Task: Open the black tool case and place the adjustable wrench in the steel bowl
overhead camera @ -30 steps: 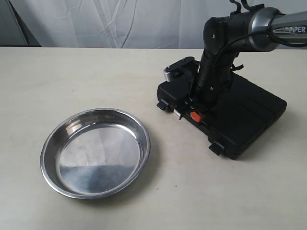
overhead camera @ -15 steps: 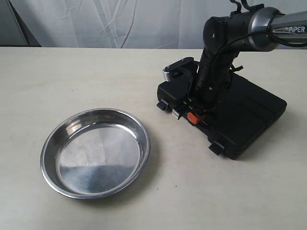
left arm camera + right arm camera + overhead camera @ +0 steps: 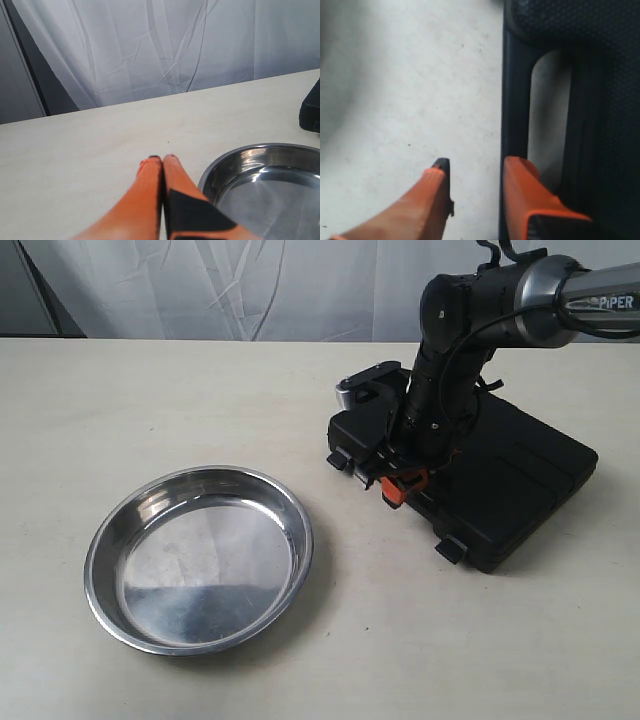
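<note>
The black tool case [image 3: 510, 480] lies closed on the table at the right, so the adjustable wrench is hidden. My right gripper [image 3: 393, 490] is at the case's front edge, between its two latches. In the right wrist view it [image 3: 475, 167] stands open: one orange finger is over bare table, the other over the handle cut-out [image 3: 547, 110] of the case [image 3: 600, 75]. The steel bowl [image 3: 198, 558] sits empty at the left. My left gripper [image 3: 162, 159] is shut on nothing, held well above the table.
Small latches [image 3: 340, 460] [image 3: 449, 548] stick out from the case's front edge. White curtain [image 3: 250, 285] hangs behind the table. The right arm [image 3: 455, 350] leans over the case lid. A dark corner of the case [image 3: 311, 107] shows in the left wrist view.
My right gripper has shifted a little toward the case's front edge and the bowl side. The case, bowl and left gripper have not moved.
</note>
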